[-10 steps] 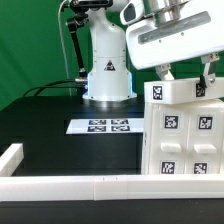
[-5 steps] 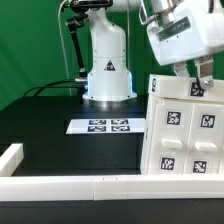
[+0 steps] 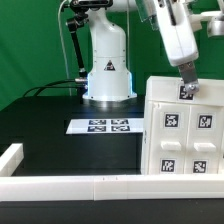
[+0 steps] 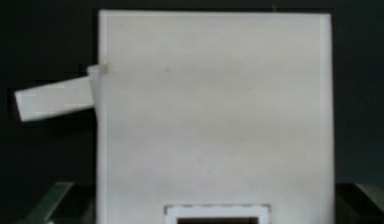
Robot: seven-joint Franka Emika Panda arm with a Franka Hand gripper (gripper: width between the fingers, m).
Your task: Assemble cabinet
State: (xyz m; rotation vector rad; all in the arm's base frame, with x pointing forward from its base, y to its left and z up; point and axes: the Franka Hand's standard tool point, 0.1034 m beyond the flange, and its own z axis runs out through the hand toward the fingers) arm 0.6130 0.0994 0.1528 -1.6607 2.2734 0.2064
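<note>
One boxy white plastic cabinet point(image 3: 183, 128) (smooth, square-tagged), gripper point(image 3: 187, 88) atop.

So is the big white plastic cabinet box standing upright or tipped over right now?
Upright: the large white plastic cabinet box stands on the black table, its edges vertical and its tagged face to the camera.

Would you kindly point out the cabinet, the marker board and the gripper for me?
cabinet point(image 3: 185, 125): exterior view, tagged front face.
marker board point(image 3: 80, 126): exterior view, bare white end of the sheet.
gripper point(image 3: 188, 88): exterior view, fingertips at the cabinet's top edge.
</note>
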